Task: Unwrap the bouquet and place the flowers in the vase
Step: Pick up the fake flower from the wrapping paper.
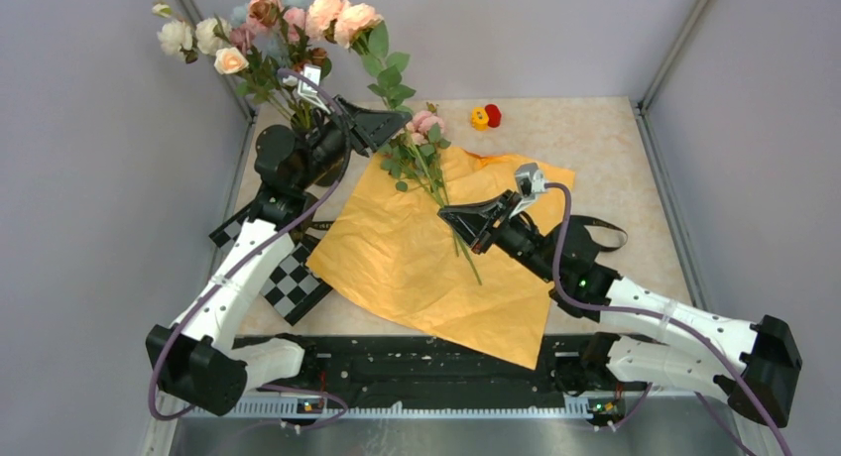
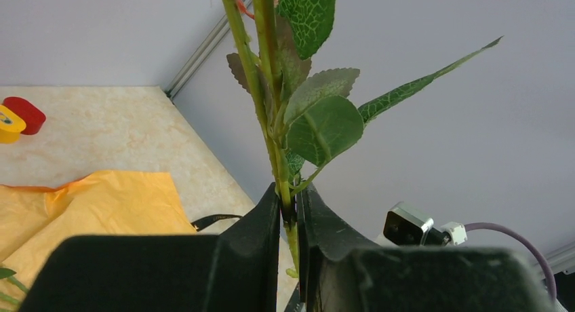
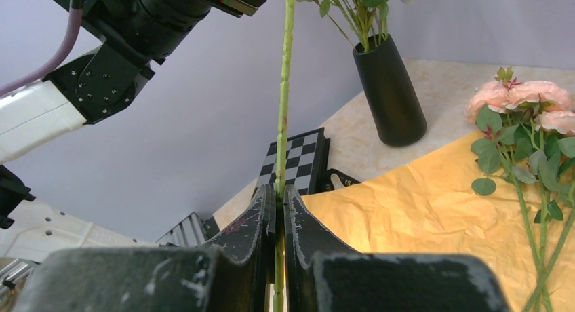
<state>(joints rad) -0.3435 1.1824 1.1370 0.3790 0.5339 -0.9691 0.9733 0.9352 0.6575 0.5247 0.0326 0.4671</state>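
Over the shiny orange paper (image 1: 417,268), my left gripper (image 2: 288,191) and right gripper (image 3: 279,193) each clamp the thin green stem of a peach-pink artificial rose held up in the air, so I should let go with the right and carry the stem with the left alone toward the glossy black vase (image 3: 390,88) at ten o'clock.

The left arm (image 1: 233,287) and right arm (image 1: 684,327) have white shell links, black joints and black shoulder housings beside the black base rail (image 1: 426,367). A purple-grey cable (image 1: 558,248) runs along each. The left gripper (image 2: 289,213) and right gripper (image 3: 279,207) are matte black wedges, and the right one's fingers (image 3: 247,237) are scuffed. A small silver wrist camera (image 1: 529,178) sits on each.
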